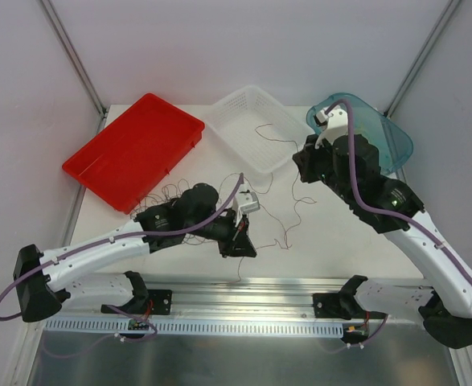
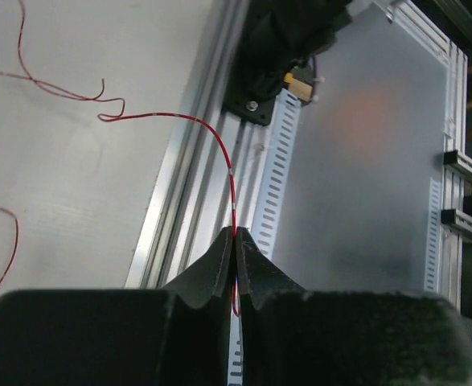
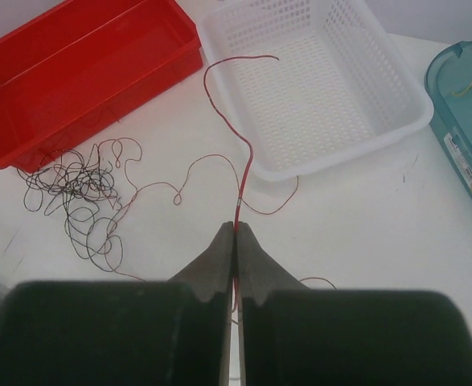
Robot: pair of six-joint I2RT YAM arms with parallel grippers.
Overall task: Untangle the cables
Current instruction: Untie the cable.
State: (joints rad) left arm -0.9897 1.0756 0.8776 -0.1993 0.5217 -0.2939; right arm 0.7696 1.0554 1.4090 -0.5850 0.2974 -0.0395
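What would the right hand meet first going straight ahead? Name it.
Probably the white basket's near wall, though depth is unclear; the right hand's own red cable runs that way too.

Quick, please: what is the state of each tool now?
Left tool: closed, holding a red cable.
Right tool: closed, holding a red cable too.

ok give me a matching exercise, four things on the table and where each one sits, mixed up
Things:
1 red tray
2 white basket
3 teal bin
4 dark cable tangle

Places:
a far right
b loose by the red tray's near edge
c far left
d far middle

Pairs: 1-c, 2-d, 3-a, 4-b
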